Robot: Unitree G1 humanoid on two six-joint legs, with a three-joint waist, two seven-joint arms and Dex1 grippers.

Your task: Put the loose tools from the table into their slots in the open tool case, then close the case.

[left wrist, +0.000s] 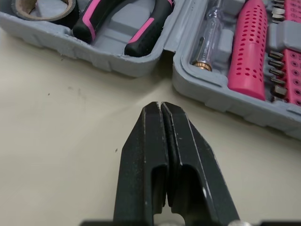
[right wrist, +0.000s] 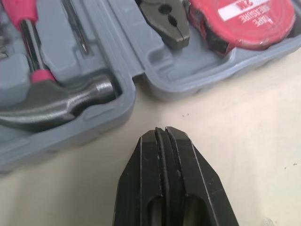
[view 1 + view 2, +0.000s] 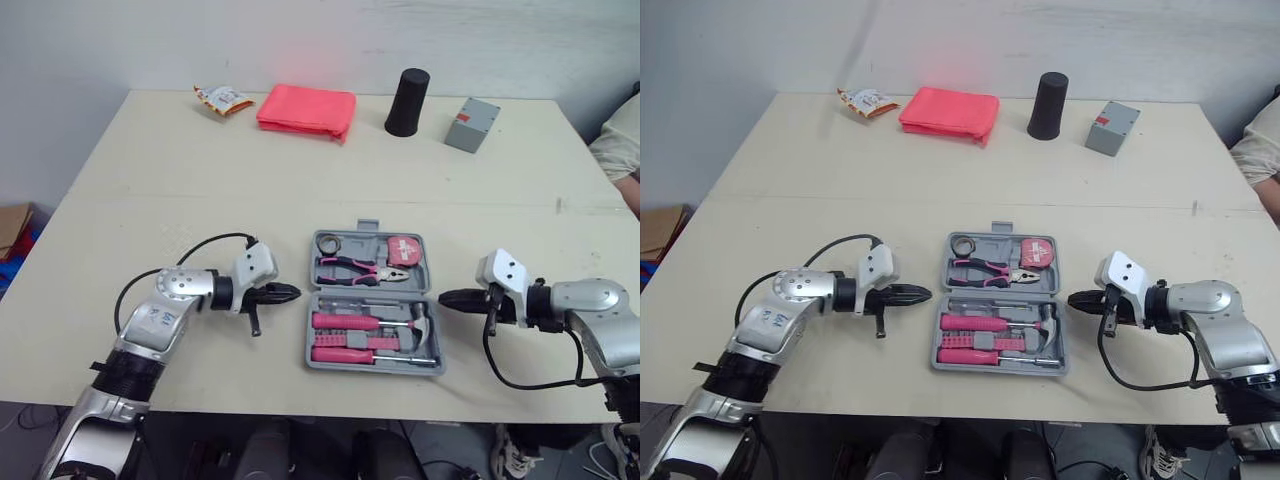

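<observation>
The open tool case lies between the left gripper and right gripper, both pinched shut and empty. Shoving its walls could skid it or unseat the hammer instead of folding it.

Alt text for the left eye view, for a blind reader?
An open grey tool case, tools slotted inside, lies on a beige table between the left gripper and right gripper, both shut and pointing at it. A pink cloth, black cup and grey box sit farther back.
</observation>
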